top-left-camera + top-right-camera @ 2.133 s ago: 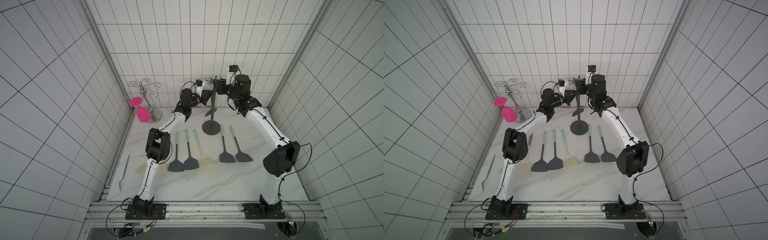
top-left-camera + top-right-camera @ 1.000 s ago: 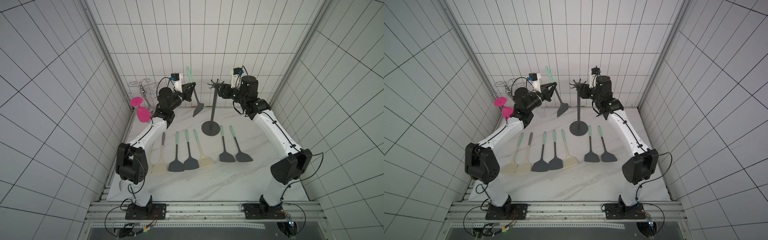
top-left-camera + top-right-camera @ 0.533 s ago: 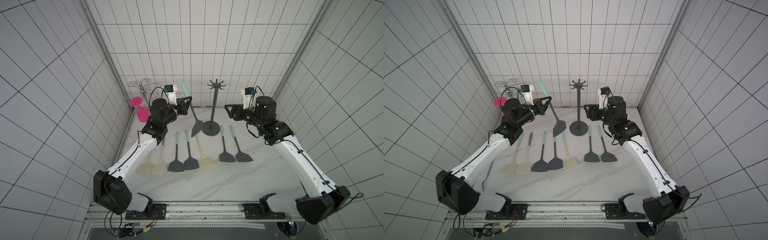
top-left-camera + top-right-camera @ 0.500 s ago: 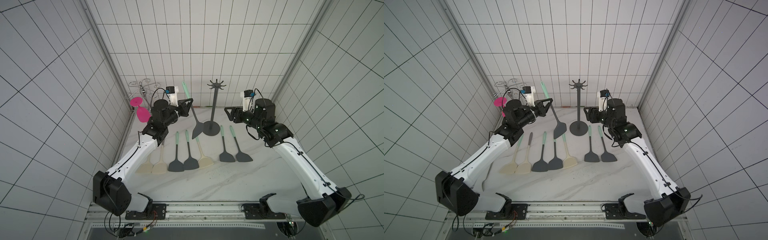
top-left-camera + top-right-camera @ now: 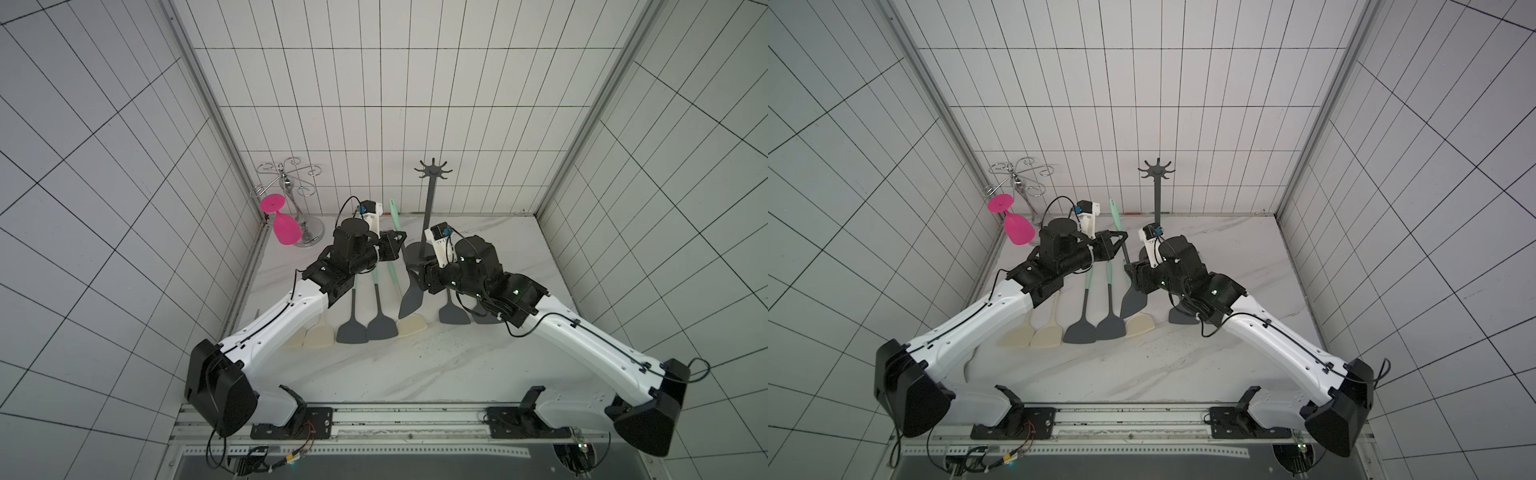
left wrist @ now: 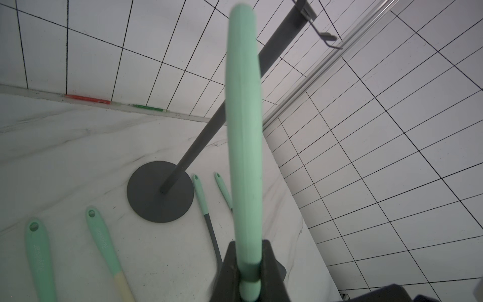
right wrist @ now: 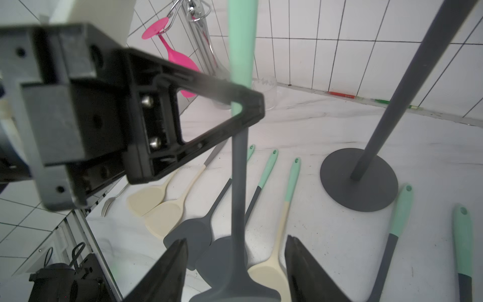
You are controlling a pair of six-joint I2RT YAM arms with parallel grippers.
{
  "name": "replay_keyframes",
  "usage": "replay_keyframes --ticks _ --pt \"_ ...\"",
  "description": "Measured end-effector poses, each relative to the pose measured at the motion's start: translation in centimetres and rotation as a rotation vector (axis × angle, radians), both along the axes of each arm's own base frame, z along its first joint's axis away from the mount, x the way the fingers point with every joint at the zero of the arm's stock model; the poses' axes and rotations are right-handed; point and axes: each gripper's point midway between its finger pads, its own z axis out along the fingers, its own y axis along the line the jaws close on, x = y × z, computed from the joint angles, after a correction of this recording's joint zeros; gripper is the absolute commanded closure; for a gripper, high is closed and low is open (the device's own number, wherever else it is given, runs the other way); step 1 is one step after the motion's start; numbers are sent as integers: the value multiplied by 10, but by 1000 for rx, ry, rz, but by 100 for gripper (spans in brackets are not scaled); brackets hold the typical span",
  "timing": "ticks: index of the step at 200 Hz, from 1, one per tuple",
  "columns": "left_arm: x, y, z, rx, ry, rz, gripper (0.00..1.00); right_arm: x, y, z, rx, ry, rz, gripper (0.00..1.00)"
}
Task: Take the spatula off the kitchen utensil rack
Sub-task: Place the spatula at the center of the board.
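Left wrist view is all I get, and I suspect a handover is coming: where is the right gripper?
Observer: The right gripper is down at the spatula's dark neck, just above the blade. Its fingers are open, one on each side, and the neck stands free between them.
Operator: Is anything hanging on the rack?
Observer: No. The rack's hooks are all bare in both top views.
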Motion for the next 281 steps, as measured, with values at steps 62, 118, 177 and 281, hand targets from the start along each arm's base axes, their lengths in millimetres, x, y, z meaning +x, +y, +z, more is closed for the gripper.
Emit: replay_keyframes --ticks 62,118,177,281 --pt "-10 2 -5 -5 48 -2 100 17 15 -46 -227 -6 -55 85" --pt "-28 17 9 -18 -13 -60 69 7 15 -35 -225 -45 17 100" --pt "-46 45 11 -125 -122 -264 32 12 -12 -13 22 88 204 100" --pt "-63 16 30 -241 -211 -581 38 -65 32 8 382 339 689 100"
